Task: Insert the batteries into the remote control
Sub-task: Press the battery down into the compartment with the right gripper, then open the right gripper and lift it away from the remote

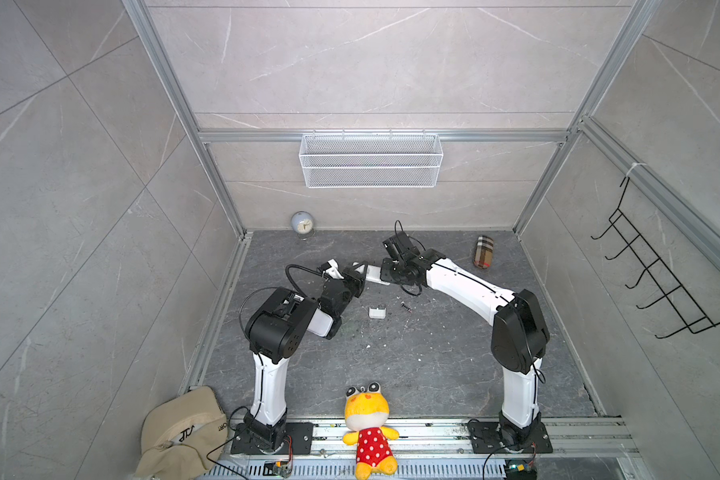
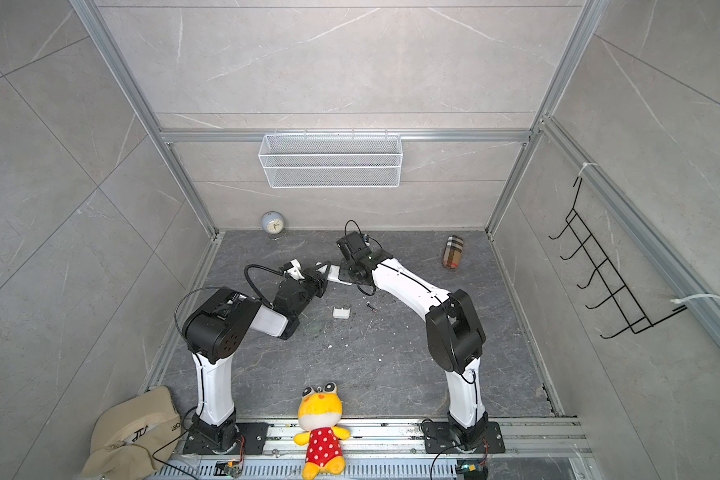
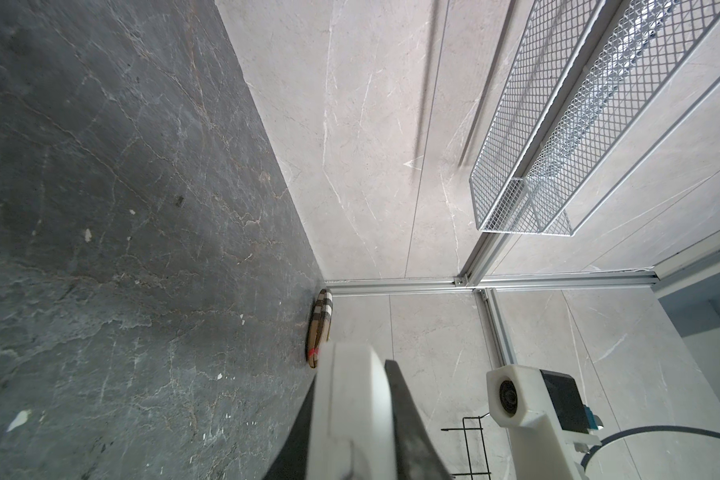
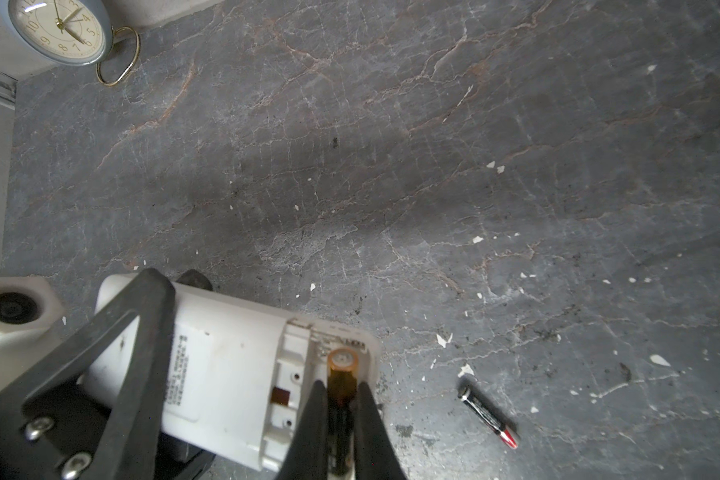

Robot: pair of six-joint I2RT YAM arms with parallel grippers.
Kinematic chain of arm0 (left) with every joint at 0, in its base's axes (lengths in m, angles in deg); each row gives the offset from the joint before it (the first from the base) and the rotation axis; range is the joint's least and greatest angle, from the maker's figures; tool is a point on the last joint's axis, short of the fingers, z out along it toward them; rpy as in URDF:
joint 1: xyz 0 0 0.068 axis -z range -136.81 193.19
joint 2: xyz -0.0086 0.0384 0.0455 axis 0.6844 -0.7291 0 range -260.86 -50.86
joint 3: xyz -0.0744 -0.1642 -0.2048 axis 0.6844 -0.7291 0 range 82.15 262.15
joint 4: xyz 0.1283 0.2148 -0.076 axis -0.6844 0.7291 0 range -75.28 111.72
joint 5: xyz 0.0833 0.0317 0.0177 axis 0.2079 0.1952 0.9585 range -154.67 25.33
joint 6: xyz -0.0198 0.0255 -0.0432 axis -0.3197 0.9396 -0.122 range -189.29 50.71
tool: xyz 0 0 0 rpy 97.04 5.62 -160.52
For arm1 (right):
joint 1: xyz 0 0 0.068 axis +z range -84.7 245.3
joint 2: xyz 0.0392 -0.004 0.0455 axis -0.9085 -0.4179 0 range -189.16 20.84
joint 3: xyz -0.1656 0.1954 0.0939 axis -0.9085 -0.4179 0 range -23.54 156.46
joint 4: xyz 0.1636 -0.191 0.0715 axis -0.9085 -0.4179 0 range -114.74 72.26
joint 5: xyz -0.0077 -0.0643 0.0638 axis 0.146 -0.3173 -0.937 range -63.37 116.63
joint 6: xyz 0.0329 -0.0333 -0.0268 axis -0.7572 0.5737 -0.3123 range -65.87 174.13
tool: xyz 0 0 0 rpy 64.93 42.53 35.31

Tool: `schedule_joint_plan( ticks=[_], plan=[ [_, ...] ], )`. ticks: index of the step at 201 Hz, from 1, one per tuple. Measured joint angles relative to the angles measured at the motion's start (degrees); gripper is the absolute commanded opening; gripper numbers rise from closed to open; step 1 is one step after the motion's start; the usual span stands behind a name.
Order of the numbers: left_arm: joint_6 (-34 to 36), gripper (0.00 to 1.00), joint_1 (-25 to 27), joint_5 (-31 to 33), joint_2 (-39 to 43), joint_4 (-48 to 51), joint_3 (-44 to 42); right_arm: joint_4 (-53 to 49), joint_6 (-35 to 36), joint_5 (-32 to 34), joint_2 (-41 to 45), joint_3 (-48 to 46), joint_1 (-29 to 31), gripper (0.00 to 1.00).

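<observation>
Remote control (image 4: 225, 365) hung just below the middle of both top views, lifted off the floor (image 1: 433, 374). The left gripper (image 3: 352, 395) was clamped across its body, probably to keep it steady and to turn its back toward the other arm. On that back the battery compartment (image 4: 285, 399) stood open; one slot looked bare. Over the outer slot the right gripper (image 4: 341, 390) was closed on a battery (image 4: 342, 360), tipped end-first toward the contacts, apparently so it could be seated. A second battery (image 1: 405, 307) lay on the floor slightly right of centre in a top view, near the loose white cover (image 1: 377, 312), both below the remote control and likely within easy reach. Farther out, the wire basket (image 1: 371, 137) on the back wall, in the upper middle of the frame, showed nothing inside.
</observation>
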Motion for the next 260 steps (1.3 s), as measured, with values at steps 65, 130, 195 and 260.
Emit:
schedule_joint_plan(
  ticks=[65, 130, 195, 260],
  plan=[
    [0.0, 0.06, -0.02, 0.35, 0.57, -0.07, 0.0, -1.7, -0.59, -0.81, 0.0, 0.59, 0.35, 0.24],
    [-0.02, 0.06, -0.07, 0.44, 1.11, -0.48, 0.0, -2.82, 0.11, -1.7, 0.04, 2.45, 0.39, 0.32],
    [-1.14, 0.06, -0.07, 1.49, 1.11, -0.48, 0.0, -3.58, 1.25, -2.05, 4.28, 2.36, 0.42, 0.69],
    [-4.17, 0.06, -0.07, 4.11, 1.11, -0.48, -0.22, 1.49, -2.1, -4.48, 15.34, 0.55, -0.87, 0.86]
  ],
)
